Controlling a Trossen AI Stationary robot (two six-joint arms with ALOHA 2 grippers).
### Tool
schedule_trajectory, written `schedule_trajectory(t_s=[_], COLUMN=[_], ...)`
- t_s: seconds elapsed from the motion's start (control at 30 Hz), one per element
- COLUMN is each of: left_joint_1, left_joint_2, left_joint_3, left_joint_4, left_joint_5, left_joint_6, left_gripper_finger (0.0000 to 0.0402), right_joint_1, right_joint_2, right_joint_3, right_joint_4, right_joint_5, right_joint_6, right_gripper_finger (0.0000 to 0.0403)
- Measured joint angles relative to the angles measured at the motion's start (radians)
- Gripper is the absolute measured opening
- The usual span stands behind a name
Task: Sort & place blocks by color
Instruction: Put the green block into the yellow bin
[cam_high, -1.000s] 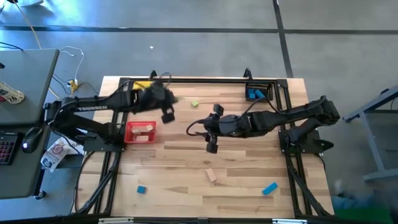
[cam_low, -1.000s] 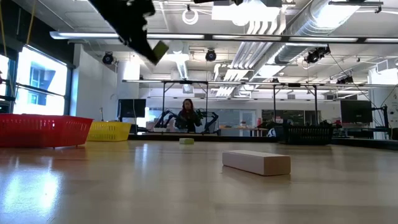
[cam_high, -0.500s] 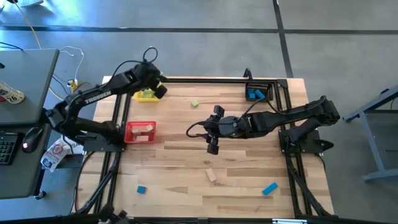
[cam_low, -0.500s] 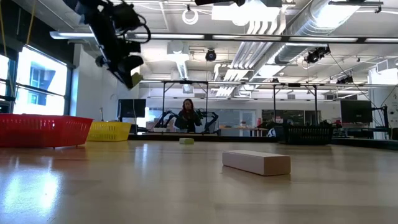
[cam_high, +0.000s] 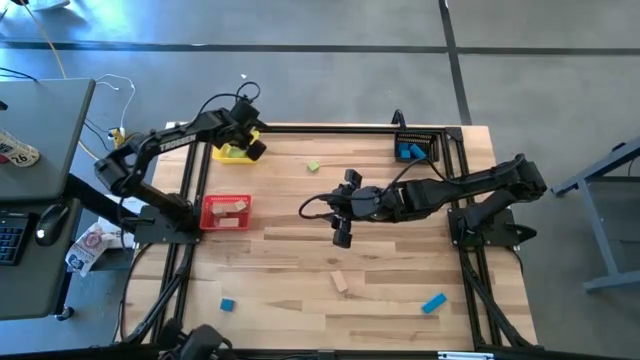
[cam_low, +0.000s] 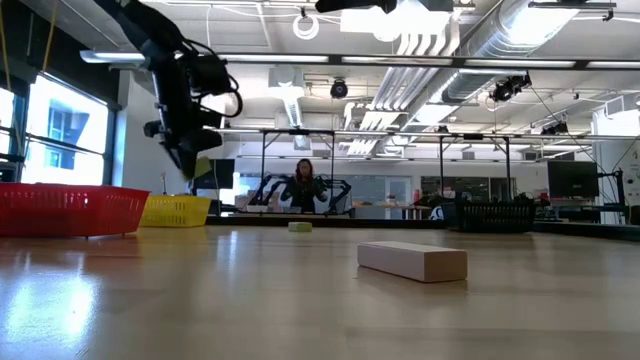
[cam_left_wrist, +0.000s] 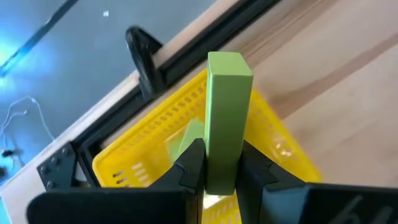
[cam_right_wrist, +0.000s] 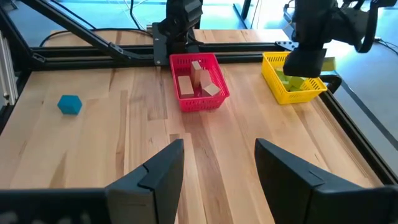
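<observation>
A light green bar (cam_left_wrist: 225, 118) stands clamped upright between the fingers of the left gripper (cam_left_wrist: 219, 169), directly above the yellow bin (cam_high: 232, 152) at the upper left of the high view, where another green block (cam_left_wrist: 189, 138) lies inside. Below it sits the red bin (cam_high: 226, 211) with tan blocks. The right gripper (cam_high: 342, 211), spread and empty, hovers at table centre.

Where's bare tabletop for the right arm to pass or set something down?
Bare wood lies between the red mesh bin and the right gripper, and between the small blue cube and tan wooden block. The yellow mesh bin corner is crowded by the left gripper.
</observation>
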Motion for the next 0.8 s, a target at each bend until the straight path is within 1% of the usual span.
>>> schedule_trajectory(t_s=[0.17,0.43,0.53,0.67,0.8], left_joint_1=[0.016,0.015,0.015,0.015,0.015], left_joint_2=[0.021,0.042,0.042,0.042,0.042], left_joint_3=[0.0,0.0,0.0,0.0,0.0], left_joint_4=[-0.048,-0.103,-0.108,-0.138,-0.14], left_joint_5=[-0.001,0.002,-0.013,-0.064,-0.068], left_joint_6=[-0.016,-0.018,-0.05,-0.08,-0.087], left_gripper_finger=[0.0039,0.0067,0.0077,0.009,0.0106], right_joint_1=[0.0,0.0,0.0,0.0,0.0], right_joint_2=[0.0,0.0,0.0,0.0,0.0], right_joint_3=[0.0,0.0,0.0,0.0,0.0], right_joint_4=[-0.001,-0.018,-0.02,-0.02,-0.02], right_joint_5=[0.0,0.0,0.0,0.0,0.0], right_joint_6=[0.001,0.018,0.019,0.019,0.019], right_gripper_finger=[0.0184,0.0184,0.0184,0.0184,0.0184])
